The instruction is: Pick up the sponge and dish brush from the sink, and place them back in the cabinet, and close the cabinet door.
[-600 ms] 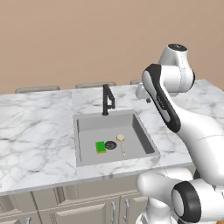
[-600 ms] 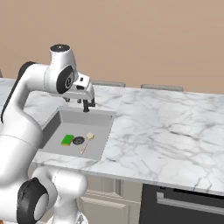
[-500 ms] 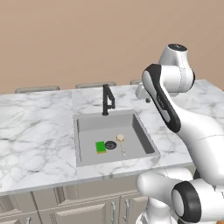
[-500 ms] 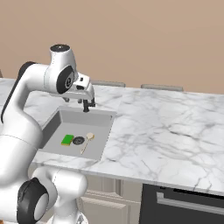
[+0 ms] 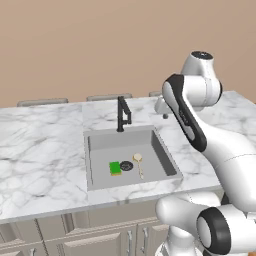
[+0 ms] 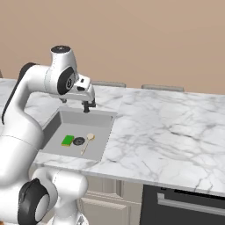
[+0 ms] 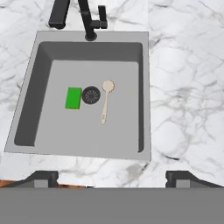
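Nothing in the sink has budged since a moment ago: my gripper (image 7: 111, 178) hangs wide open above the sink (image 7: 143, 87), sponge (image 7: 73, 98) and dish brush (image 7: 105, 101) flanking the drain (image 7: 91, 95) mid-basin, waiting for pickup.

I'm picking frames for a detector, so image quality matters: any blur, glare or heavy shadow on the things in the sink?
Hand view: sponge and dish brush crisp, evenly lit, no glare, the sink walls much darker. Left base view: both small but sharp. Right base view: same, the arm's shading falls clear of them.
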{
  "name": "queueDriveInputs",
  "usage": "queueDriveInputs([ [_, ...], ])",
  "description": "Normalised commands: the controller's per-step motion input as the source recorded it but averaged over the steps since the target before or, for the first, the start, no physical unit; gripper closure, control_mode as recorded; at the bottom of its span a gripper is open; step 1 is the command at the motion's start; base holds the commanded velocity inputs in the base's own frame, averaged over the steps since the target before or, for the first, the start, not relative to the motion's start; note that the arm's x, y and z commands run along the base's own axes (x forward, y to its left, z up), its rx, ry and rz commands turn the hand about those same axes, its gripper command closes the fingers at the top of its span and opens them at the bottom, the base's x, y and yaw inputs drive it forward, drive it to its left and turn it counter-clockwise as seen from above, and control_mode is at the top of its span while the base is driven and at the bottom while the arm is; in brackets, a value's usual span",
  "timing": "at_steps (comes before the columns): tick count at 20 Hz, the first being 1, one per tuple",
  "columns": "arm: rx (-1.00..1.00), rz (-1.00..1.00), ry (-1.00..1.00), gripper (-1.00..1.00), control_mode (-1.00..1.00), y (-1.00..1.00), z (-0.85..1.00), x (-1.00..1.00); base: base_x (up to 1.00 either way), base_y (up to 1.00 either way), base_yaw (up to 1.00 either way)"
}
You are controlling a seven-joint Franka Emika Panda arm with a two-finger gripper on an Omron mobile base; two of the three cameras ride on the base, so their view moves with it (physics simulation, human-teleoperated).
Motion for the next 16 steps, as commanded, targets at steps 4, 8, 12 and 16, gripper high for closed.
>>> queueDriveInputs([
  [4, 0.00, 0.00, 0.04, -1.00, -1.00, 0.10, -0.21, 0.00, 0.00, 0.00, 0.00],
  [8, 0.00, 0.00, 0.01, -1.00, -1.00, 0.27, -0.24, 0.00, 0.00, 0.00, 0.00],
  [12, 0.01, 0.00, 0.01, -1.00, -1.00, 0.19, -0.14, 0.06, 0.00, 0.00, 0.00],
  [16, 0.00, 0.00, 0.02, -1.00, -1.00, 0.18, -0.12, 0.16, 0.00, 0.00, 0.00],
])
